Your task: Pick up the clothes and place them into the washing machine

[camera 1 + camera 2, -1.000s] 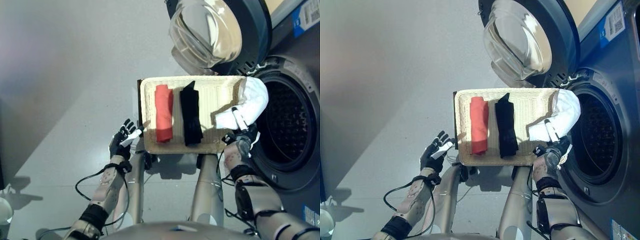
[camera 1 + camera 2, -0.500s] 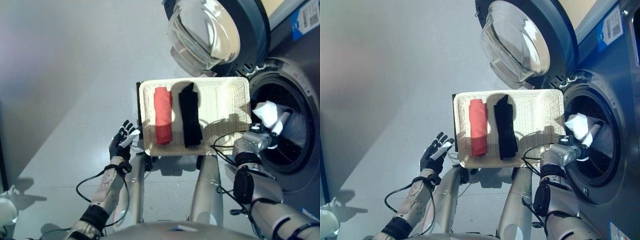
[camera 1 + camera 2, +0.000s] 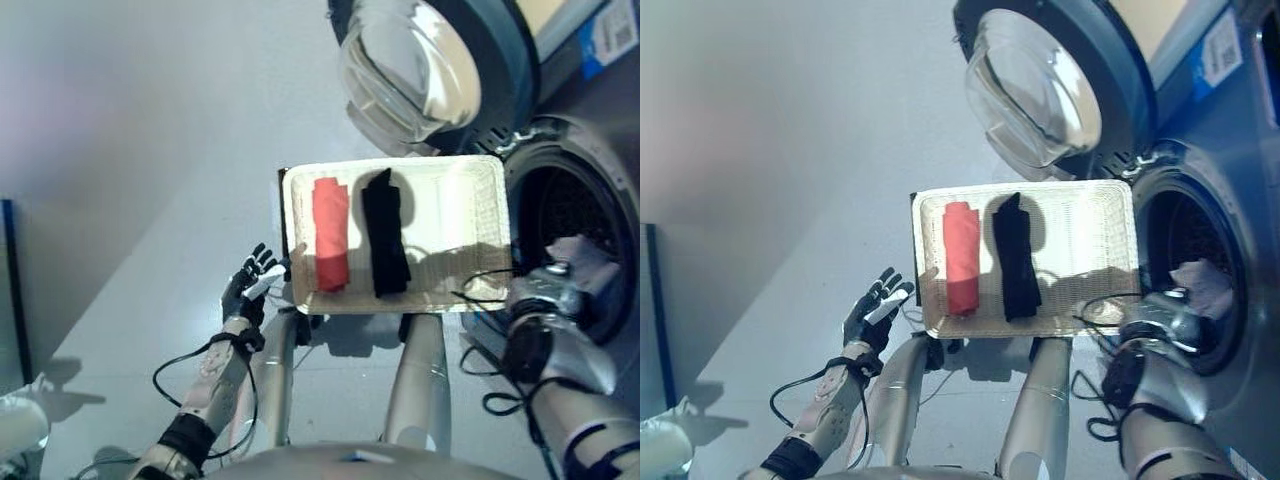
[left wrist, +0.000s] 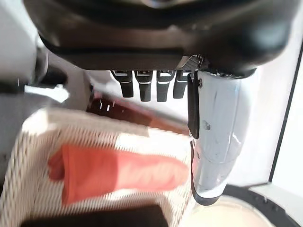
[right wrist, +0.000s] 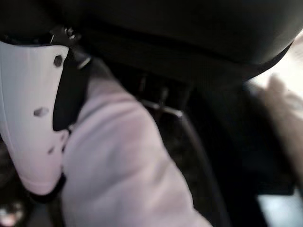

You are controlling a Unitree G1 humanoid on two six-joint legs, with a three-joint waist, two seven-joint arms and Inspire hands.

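A front-loading washing machine (image 3: 1230, 150) stands with its round glass door (image 3: 1035, 85) swung wide open. The robot's right hand (image 3: 1160, 318) reaches into the dark drum opening (image 3: 1185, 270), and a pale, whitish garment (image 3: 1202, 285) sits bunched just past its fingers, inside the drum mouth. In the right wrist view the same pale cloth (image 5: 123, 165) lies pressed against the white-covered thumb (image 5: 28, 118), so the hand appears to be pinching it, though the fingers themselves are mostly hidden in shadow behind the fabric. Just beside that hand, outside the drum, a shallow cream woven tray (image 3: 1090, 220) holds two more folded pieces lying side by side and apart: a red-orange roll (image 3: 961, 257) and a black strip (image 3: 1016, 258). The robot's left hand (image 3: 872, 315) hovers just off the tray's left edge, fingers straight and spread, holding nothing. In the left wrist view its fingertips (image 4: 144, 90) point toward the red-orange roll (image 4: 113, 172), which lies beyond them in the tray without being touched.
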